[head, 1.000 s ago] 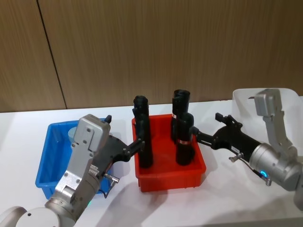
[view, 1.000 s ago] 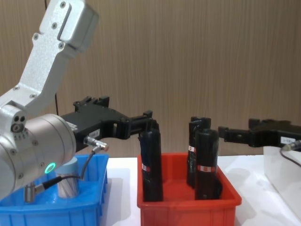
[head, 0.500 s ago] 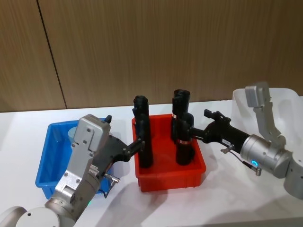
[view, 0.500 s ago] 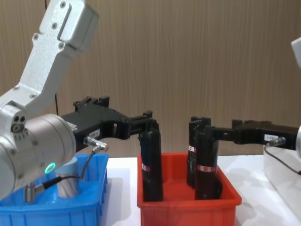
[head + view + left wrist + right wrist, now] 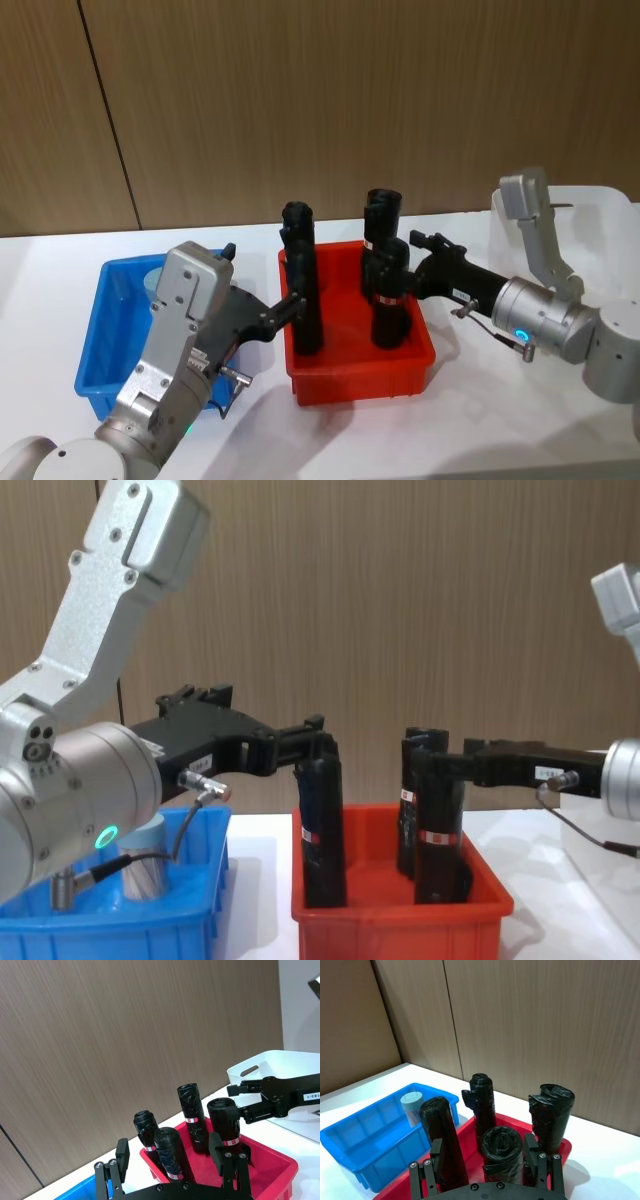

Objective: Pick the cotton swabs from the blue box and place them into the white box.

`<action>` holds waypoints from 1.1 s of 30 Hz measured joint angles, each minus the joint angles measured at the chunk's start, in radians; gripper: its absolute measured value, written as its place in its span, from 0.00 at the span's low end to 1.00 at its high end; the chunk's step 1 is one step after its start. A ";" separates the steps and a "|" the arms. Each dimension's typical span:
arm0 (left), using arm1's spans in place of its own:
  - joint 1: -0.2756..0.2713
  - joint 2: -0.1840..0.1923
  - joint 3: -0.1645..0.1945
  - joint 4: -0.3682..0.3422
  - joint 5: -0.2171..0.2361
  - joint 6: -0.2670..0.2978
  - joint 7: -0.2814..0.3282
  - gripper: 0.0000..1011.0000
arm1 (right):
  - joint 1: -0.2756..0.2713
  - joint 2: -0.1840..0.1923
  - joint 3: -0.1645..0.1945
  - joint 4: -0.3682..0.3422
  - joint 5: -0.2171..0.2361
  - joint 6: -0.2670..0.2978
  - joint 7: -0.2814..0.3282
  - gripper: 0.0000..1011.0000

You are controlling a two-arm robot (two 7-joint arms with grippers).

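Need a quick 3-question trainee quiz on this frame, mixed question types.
1. True or false: the clear plastic cotton swab jar with the pale blue cap stands in the bright blue open-topped plastic bin.
2. Multiple choice: the right gripper is at (A) the translucent white plastic box, (B) the top of a tall black cylinder with a red-white label in the red plastic bin, (C) the blue bin.
3. Fill in: the left gripper reaches toward the ___ bin.

Key: 1 true; 2 B; 3 red.
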 joint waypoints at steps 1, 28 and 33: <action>0.000 0.000 0.000 0.000 0.000 0.000 0.000 0.99 | 0.004 -0.002 -0.001 0.007 0.000 -0.002 0.004 0.99; 0.000 0.000 0.000 0.000 0.000 0.000 0.000 0.99 | 0.101 -0.027 -0.008 0.167 0.004 -0.068 0.053 0.99; 0.000 0.000 0.000 0.000 0.000 0.000 0.000 0.99 | 0.105 -0.026 -0.006 0.174 0.005 -0.074 0.052 0.99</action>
